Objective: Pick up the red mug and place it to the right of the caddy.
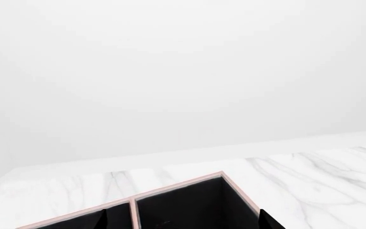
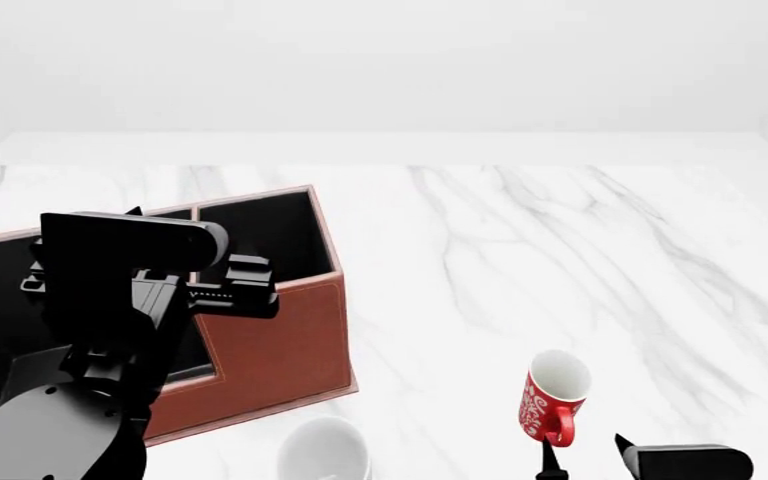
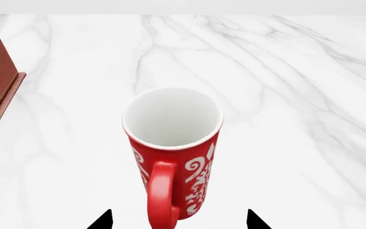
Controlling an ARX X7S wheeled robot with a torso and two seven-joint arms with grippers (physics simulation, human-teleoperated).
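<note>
The red mug (image 2: pixel 551 398) with a white swirl pattern and white inside stands on the marble table, right of the caddy (image 2: pixel 277 350) and apart from it. In the right wrist view the mug (image 3: pixel 173 152) is close ahead, handle turned toward my right gripper (image 3: pixel 178 220). That gripper is open, with one fingertip (image 3: pixel 103 220) on each side of the mug's handle, not touching. It shows at the bottom edge of the head view (image 2: pixel 583 455). My left gripper (image 1: pixel 184 220) is open above the caddy's black-lined compartments (image 1: pixel 189 183) and holds nothing.
A plain white mug (image 2: pixel 324 450) stands in front of the caddy's near right corner, left of the red mug. The marble table (image 2: pixel 558 250) stretches back to a white wall. My left arm (image 2: pixel 131 290) hangs over the caddy.
</note>
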